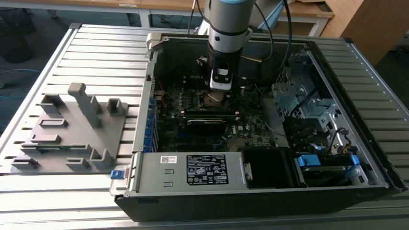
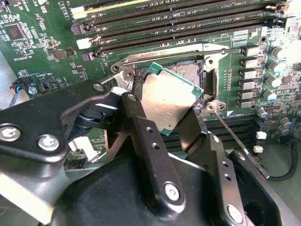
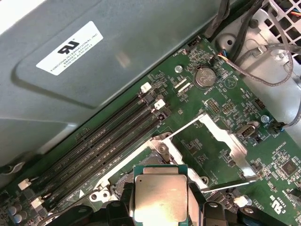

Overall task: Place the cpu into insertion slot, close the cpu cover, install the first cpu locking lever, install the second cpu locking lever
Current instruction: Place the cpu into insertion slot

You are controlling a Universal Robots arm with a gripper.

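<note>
Slatted metal table (image 1: pixel 96 52) carries an open case (image 1: pixel 255 206) lying on its side, with a grey fixture tray (image 1: pixel 70 129) near the table's edge at the exterior view's left. Inside the case the arm (image 1: pixel 229 24) reaches down over the board (image 2: pixel 37 47), about midway along the case's far wall. The gripper (image 2: pixel 167 106) is part open on the cpu (image 2: pixel 171 101), pinching it by two opposite edges, metal top up. The chip hangs just above the slot (image 2: pixel 186 70), overlapping it but not seated; part of the pin field shows past one corner. The cover (image 3: pixel 225 139) stands swung away from the socket, and a thin lever (image 2: pixel 237 143) juts out beside it, so the opening looks free. In both wrist views the chip's edges do not run parallel with the slot's rim, so the step in hand, placing the cpu, seems to call for squaring it up first. It should probably be turned while hanging clear, never while touching, since the pins will likely bend under any sliding. A level, straight descent with no pressing suits a part that should drop in by its own weight. The fingers (image 2: pixel 136 99) reach below the chip's edge, so the rim and the lever are the things to watch.
</note>
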